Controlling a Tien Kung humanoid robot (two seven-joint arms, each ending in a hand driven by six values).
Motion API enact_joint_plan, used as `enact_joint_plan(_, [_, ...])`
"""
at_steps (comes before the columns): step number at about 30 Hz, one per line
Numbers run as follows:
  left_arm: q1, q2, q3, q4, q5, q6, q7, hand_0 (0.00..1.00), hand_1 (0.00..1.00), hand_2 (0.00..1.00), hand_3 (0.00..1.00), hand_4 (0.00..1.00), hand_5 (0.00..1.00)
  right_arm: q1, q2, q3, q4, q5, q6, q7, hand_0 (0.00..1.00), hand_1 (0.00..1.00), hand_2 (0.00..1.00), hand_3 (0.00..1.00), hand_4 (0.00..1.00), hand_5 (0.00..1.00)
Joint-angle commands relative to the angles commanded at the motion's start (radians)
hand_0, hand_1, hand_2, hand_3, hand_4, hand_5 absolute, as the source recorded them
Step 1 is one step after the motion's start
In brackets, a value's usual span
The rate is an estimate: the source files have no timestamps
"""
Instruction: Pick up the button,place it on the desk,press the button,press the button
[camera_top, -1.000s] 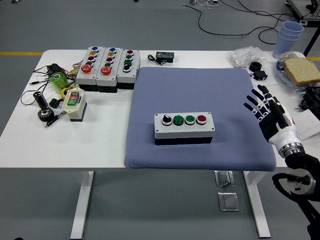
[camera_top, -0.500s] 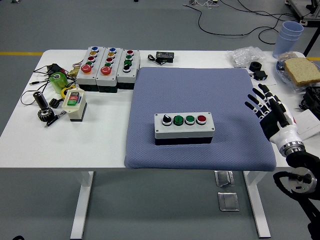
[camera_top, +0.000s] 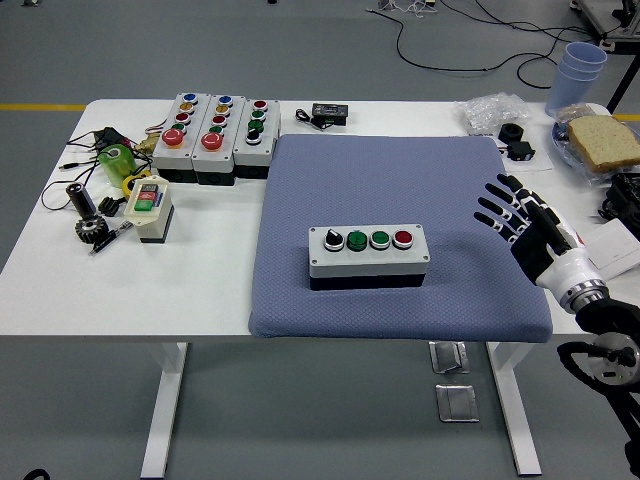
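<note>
A grey button box lies on the blue mat near its front. Its top holds a black selector knob, two green buttons and a red button at the right end. My right hand hovers over the mat's right edge, to the right of the box and apart from it. Its fingers are spread and hold nothing. My left arm is out of view.
Three more button boxes stand at the back left, with a small two-button box, cables and a gear beside them. A black adapter, blue cups, bread on a plate and small parts lie at the back right.
My right hand has moved slightly left, further over the mat towards the button box. The box has not moved.
</note>
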Motion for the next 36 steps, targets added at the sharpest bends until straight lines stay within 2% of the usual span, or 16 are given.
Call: enact_joint_plan(36, [0.013,-0.002,0.006,0.000,0.006,0.002,0.001,0.650,0.634,0.631,0.551,0.324,0.852,-0.013,-0.004,-0.012,-0.003,-0.001,0.003,-0.005,0.688,0.634,0.708,0.663,0.740,0.385])
